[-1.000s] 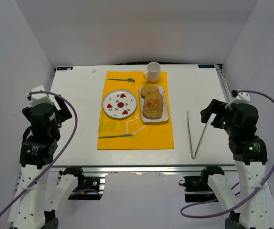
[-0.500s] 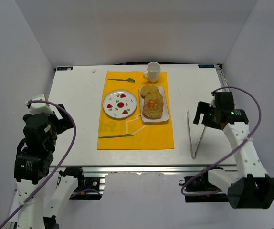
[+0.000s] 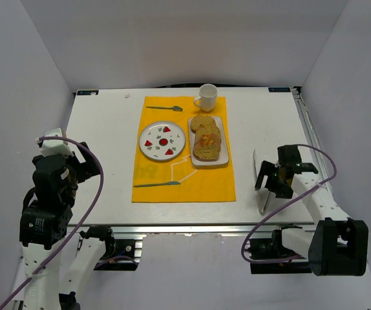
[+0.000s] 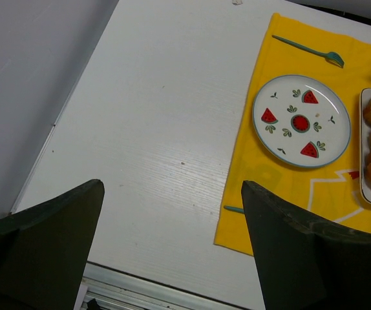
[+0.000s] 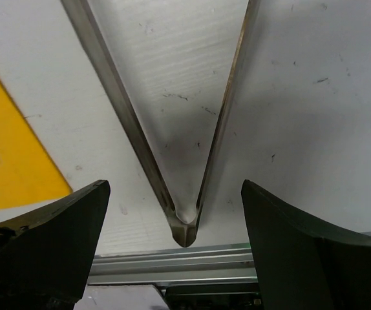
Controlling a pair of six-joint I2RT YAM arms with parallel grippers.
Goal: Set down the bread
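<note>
I held my right tool [image 5: 172, 194] wide and empty astride the hinge end of the tongs [image 5: 223, 123] on the desk [image 3: 108, 129], judging them needed to lift the bread [image 3: 206, 150], which lay on its tray [image 3: 209, 165] at ten o'clock.
</note>
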